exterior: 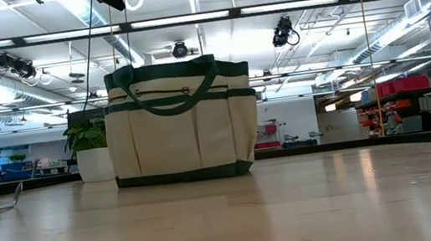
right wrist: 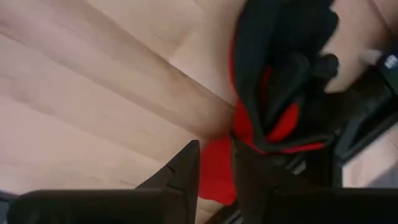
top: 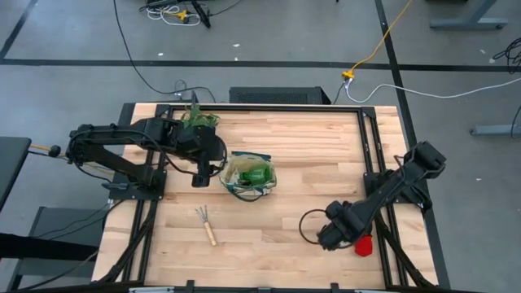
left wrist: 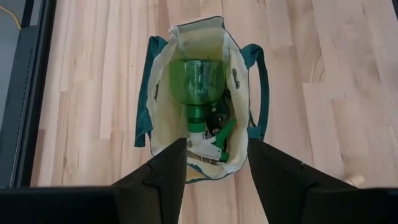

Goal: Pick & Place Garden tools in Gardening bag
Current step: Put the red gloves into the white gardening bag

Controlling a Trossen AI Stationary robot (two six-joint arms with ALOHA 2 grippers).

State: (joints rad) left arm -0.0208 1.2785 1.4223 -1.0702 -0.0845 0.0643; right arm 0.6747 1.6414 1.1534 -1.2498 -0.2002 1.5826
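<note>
The cream gardening bag (top: 248, 177) with green trim stands upright mid-table (exterior: 177, 117), mouth open. Inside it lies a rounded bright green spray bottle with a green-and-white trigger head. My left gripper (left wrist: 216, 144) is open and empty, up above the bag's left side (top: 199, 175). The wooden-handled rake (top: 207, 225) lies flat on the table near the bag. The black-and-red gloves (right wrist: 280, 93) are at the table's near right (top: 364, 244). My right gripper (right wrist: 214, 163) is above them (top: 335, 234), part open. My right gripper holds nothing yet; a red part of the gloves (right wrist: 216, 177) shows between its two fingers, at the edge of the bundle. The rest of the gloves (right wrist: 273, 74) spreads beyond the fingertips, over the wood and the dark frame rail. Whether they are lifted, I cannot tell.
A small potted plant (top: 198, 118) stands at the table's far left, behind my left arm. Dark frame rails (top: 383, 187) run along the table's left and right sides. Bare wood lies between the bag and my right gripper.
</note>
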